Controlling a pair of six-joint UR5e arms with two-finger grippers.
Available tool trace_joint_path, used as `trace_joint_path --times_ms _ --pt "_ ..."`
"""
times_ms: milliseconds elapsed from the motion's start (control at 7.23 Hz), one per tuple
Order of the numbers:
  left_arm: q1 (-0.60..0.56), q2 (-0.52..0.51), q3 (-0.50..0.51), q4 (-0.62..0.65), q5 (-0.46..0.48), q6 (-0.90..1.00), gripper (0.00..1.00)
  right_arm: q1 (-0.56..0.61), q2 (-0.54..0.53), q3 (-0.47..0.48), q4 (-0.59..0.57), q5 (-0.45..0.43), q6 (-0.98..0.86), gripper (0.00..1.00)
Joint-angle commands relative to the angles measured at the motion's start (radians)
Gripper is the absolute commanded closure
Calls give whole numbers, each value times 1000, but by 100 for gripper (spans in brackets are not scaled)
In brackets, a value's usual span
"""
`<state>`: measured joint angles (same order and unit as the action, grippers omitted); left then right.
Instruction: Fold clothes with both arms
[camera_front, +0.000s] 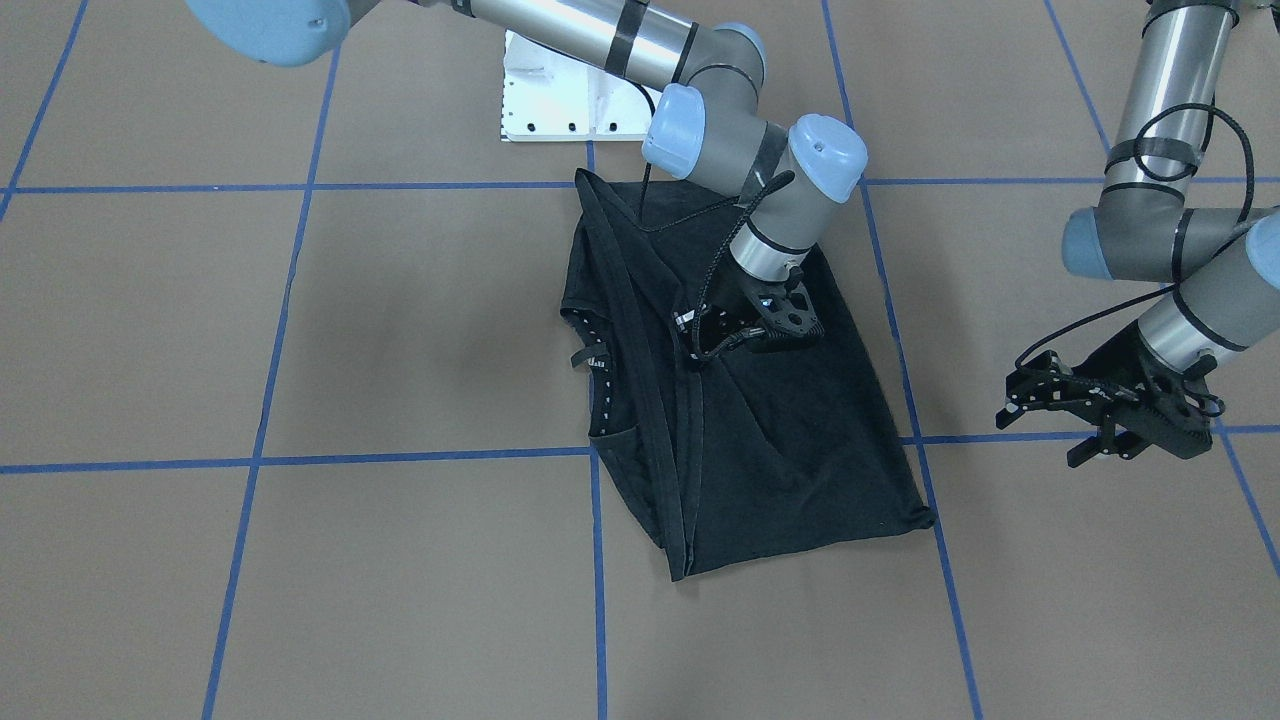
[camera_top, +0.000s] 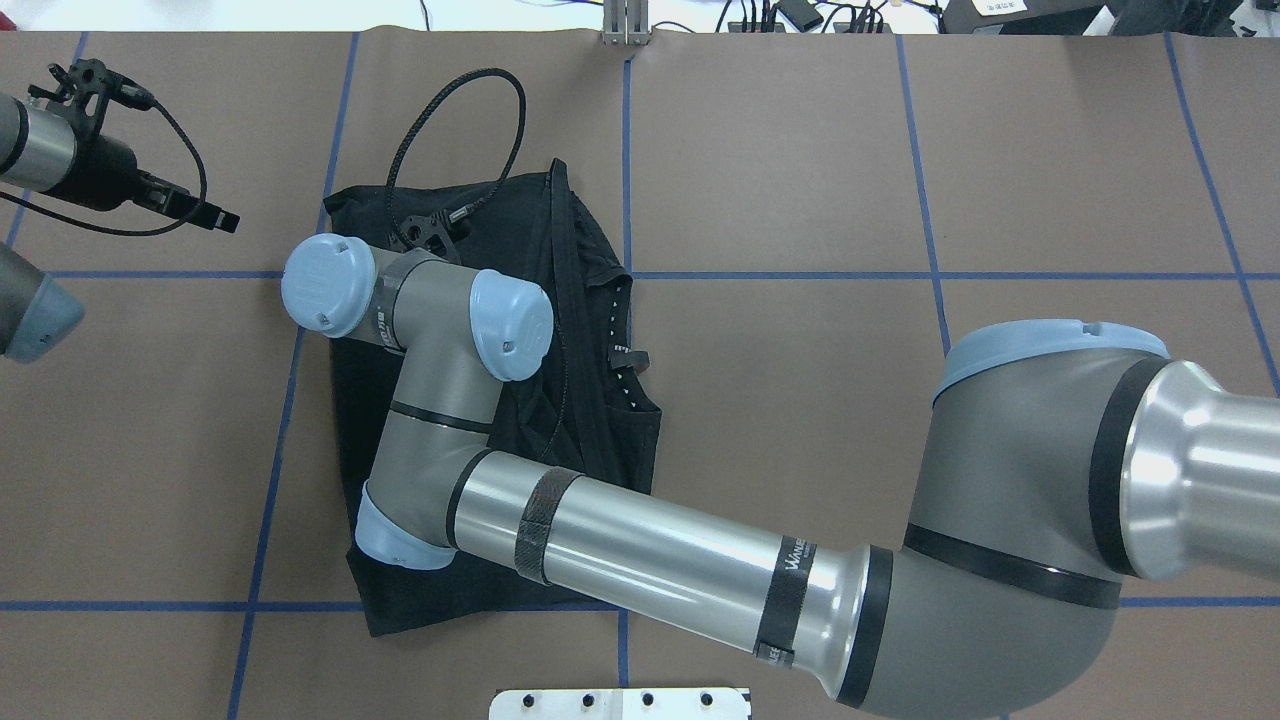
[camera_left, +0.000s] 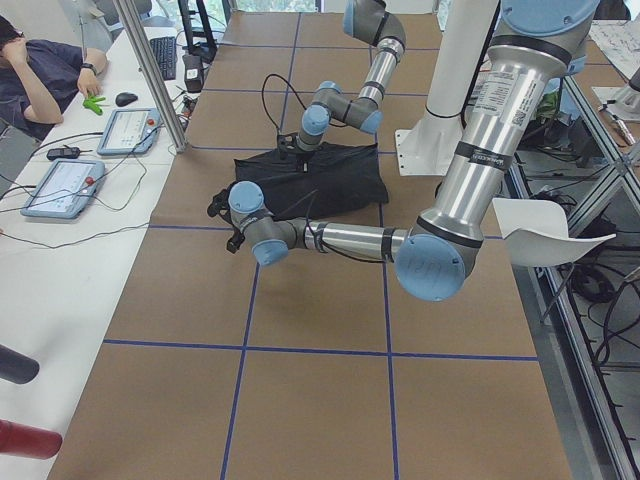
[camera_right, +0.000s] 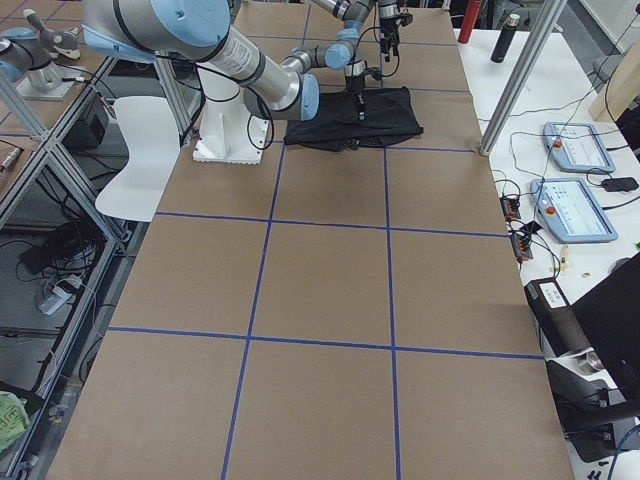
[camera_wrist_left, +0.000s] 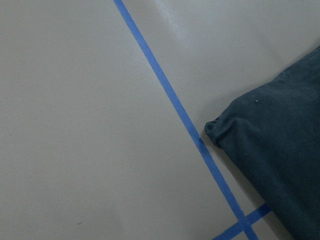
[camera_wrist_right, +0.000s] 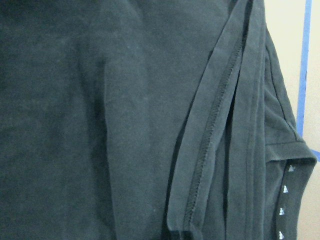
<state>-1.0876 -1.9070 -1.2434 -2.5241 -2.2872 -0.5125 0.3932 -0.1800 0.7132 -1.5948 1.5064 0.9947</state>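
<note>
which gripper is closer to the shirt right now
Right. The right gripper is down over the middle of the shirt; whether it touches the fabric is unclear. The left gripper hangs off to the side, clear of the shirt's edge.

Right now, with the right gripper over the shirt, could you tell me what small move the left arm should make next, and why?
Probably ease the left gripper down toward the T-shirt's free corner: it hangs over bare table beside the cloth, that corner shows in its wrist view, and the right gripper is over the shirt's middle.
</note>
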Motion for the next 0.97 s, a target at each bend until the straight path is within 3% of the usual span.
trace_joint_path --times_ms 0,138,415,830 --pt "0 -1 1 -1 0 0 0 -2 1 2 -2 0 -1 92" --pt "-2 -1 -1 -1 0 0 0 10 4 6 -4 3 -2 100" --pt "0 -1 -1 -1 0 -1 0 41 -9 67 -89 57 -33 100" --pt "0 -1 -4 -1 0 -4 0 35 -233 351 -171 55 -36 100"
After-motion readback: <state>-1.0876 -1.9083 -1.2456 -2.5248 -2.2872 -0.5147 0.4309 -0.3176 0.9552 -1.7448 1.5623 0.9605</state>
